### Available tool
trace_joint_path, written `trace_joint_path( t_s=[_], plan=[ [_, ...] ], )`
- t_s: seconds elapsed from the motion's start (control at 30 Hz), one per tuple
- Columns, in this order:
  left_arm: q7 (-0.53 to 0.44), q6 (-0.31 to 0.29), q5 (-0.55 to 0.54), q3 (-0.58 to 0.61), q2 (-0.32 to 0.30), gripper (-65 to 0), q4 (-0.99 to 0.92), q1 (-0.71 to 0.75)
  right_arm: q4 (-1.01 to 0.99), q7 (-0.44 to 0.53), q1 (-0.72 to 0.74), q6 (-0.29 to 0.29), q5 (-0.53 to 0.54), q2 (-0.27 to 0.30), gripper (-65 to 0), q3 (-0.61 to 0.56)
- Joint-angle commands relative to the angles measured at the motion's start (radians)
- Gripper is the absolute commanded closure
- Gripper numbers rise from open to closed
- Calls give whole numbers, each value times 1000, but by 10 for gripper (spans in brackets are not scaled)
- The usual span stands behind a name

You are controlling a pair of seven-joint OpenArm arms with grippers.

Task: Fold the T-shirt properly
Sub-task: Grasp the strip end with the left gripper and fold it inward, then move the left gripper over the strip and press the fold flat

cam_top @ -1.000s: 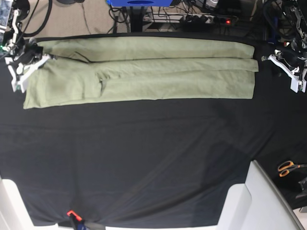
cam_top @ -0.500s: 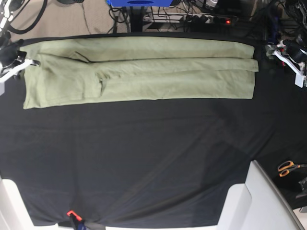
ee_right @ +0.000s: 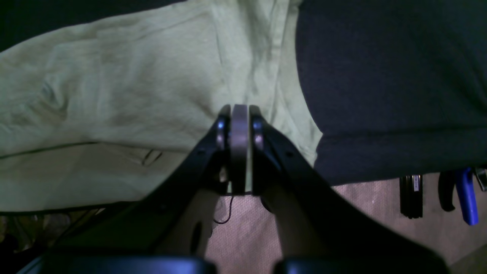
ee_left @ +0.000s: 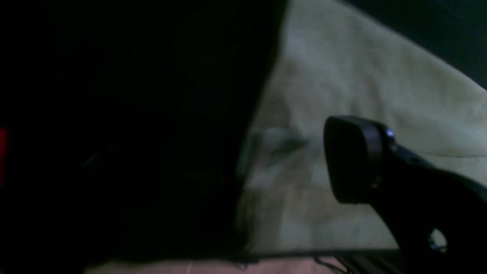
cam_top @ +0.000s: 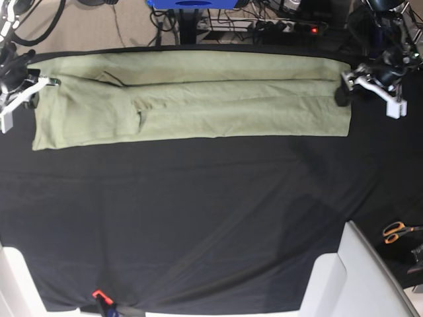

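The pale green T-shirt (cam_top: 192,96) lies folded into a long strip across the far side of the black table cloth (cam_top: 211,218). At the strip's right end my left gripper (cam_top: 344,87) stands open. In the left wrist view one black finger (ee_left: 354,160) hovers over the T-shirt (ee_left: 361,87), and the left half of that view is dark. My right gripper (cam_top: 41,82) is at the strip's left end. In the right wrist view it (ee_right: 239,108) is shut, pads together, tips over the edge of the T-shirt (ee_right: 133,83). I cannot tell whether any cloth is pinched.
Orange-handled scissors (cam_top: 396,231) lie at the right edge. White blocks stand at the near right (cam_top: 340,277) and near left (cam_top: 13,277) corners. An orange clip (cam_top: 99,294) holds the cloth's front edge. Cables and a power strip (cam_top: 291,26) lie behind the table.
My left gripper has swung in from the right to the T-shirt's right end and opened. My right gripper rose at the shirt's left end, still shut.
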Motion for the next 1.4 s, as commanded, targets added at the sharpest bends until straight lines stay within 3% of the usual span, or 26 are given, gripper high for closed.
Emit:
trace_joint_path(
  t_s=[0.0, 0.37, 0.4, 0.5, 0.57, 0.83, 1.0, 1.17, 1.37],
  plan=[
    [-1, -10, -6, 34, -6, -650, -1, -3, 14, 19, -1, 6, 7, 8, -14, 4],
    [-130, -10, -6, 159, 11, -650, -190, -41, 14, 19, -4, 8, 7, 8, -14, 6],
    [-130, -10, -6, 159, 9, -568, -190, -43, 13, 19, -6, 8, 7, 8, -14, 6],
    [-131, -10, -6, 158, 3, -211, -191, -51, 13, 19, -6, 8, 7, 8, -14, 6],
    [-131, -10, -6, 158, 1, -7, -191, -54, 13, 19, -6, 9, 7, 8, -14, 6],
    [-133, -10, -6, 156, -52, 0, -176, -80, 14, 18, -13, 9, 7, 7, -14, 6],
    [-133, -4, 2, 41, -85, 0, -84, -61, 13, 16, -15, 9, 7, 7, -14, 6],
    [-133, 100, 212, 38, -65, 0, 145, -17, 13, 15, -15, 11, 7, 7, -14, 6],
    [-131, 237, 571, 60, 130, 0, 398, 26, 13, 13, -15, 11, 7, 5, -14, 6]
  ],
)
